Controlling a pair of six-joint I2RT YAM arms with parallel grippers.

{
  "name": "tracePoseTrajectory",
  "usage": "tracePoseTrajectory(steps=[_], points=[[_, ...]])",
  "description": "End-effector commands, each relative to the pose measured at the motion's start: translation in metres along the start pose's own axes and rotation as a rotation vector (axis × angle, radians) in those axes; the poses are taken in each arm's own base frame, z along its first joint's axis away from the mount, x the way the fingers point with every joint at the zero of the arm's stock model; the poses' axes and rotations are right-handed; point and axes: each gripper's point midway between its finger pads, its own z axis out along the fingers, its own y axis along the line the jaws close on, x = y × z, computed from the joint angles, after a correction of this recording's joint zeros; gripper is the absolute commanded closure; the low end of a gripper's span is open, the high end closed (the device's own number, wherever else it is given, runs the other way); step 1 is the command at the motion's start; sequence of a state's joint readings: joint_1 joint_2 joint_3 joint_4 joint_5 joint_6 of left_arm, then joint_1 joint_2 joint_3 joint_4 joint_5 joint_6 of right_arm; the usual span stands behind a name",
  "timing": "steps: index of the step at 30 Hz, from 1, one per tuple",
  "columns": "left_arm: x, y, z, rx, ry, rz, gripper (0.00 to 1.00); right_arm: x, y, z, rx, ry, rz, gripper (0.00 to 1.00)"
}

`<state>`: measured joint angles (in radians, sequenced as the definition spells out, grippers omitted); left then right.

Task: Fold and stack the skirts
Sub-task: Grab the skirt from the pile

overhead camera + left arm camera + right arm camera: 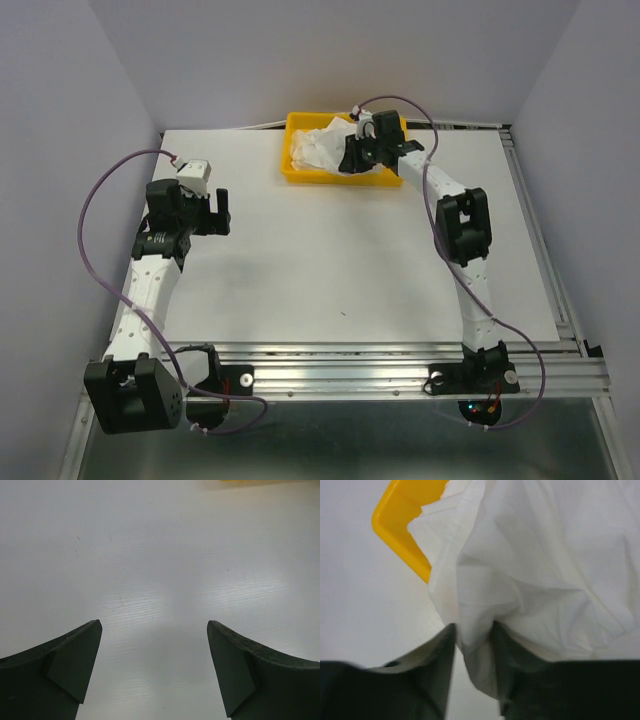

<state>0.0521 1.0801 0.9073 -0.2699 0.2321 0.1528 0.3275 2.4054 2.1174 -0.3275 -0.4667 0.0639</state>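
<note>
Yellow tray (300, 176) holds crumpled skirts (320, 148), count unclear; right claw (472, 630) pinching their fabric; left claw (154, 625) released

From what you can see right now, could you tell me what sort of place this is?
Probably a robot test cell: a white table boxed in by plain walls, two arms bolted to an aluminium rail, and a yellow tray of skirts.

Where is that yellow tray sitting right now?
Seen from above, the yellow tray sits midway along the far edge of the table, holding the white skirts, which the right end effector is pinching.
</note>
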Motion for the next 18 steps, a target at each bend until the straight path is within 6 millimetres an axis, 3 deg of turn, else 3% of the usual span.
tracePoseTrajectory(steps=[1, 3, 4, 5, 6, 9, 10, 13, 18], points=[[-0.013, 0.001, 0.001, 0.003, -0.042, 0.029, 0.01, -0.035, 0.037, -0.028, -0.102, -0.010, -0.099, 0.47], [-0.012, 0.001, 0.003, 0.006, -0.038, 0.029, 0.01, -0.035, 0.052, -0.034, -0.142, 0.004, -0.106, 0.26], [-0.011, 0.000, 0.004, 0.010, -0.032, 0.027, 0.01, -0.038, 0.054, -0.038, -0.140, -0.005, -0.112, 0.23], [-0.011, -0.001, 0.005, 0.020, -0.030, 0.020, 0.01, -0.052, 0.058, -0.050, -0.117, -0.036, -0.115, 0.23], [-0.010, -0.003, 0.006, 0.027, -0.026, 0.020, 0.01, -0.049, 0.052, -0.047, -0.095, -0.038, -0.107, 0.23], [-0.012, -0.006, 0.008, 0.048, -0.026, 0.015, 0.01, -0.082, 0.047, -0.071, -0.002, -0.144, -0.068, 0.30], [-0.012, -0.006, 0.008, 0.049, -0.028, 0.016, 0.01, -0.098, 0.040, -0.085, 0.027, -0.202, -0.058, 0.31], [-0.016, -0.006, 0.008, 0.052, -0.036, 0.017, 0.01, -0.122, -0.008, -0.113, 0.150, -0.294, 0.039, 0.41], [-0.020, -0.005, 0.009, 0.047, -0.040, 0.017, 0.01, -0.107, -0.058, -0.112, 0.261, -0.273, 0.076, 0.44]])
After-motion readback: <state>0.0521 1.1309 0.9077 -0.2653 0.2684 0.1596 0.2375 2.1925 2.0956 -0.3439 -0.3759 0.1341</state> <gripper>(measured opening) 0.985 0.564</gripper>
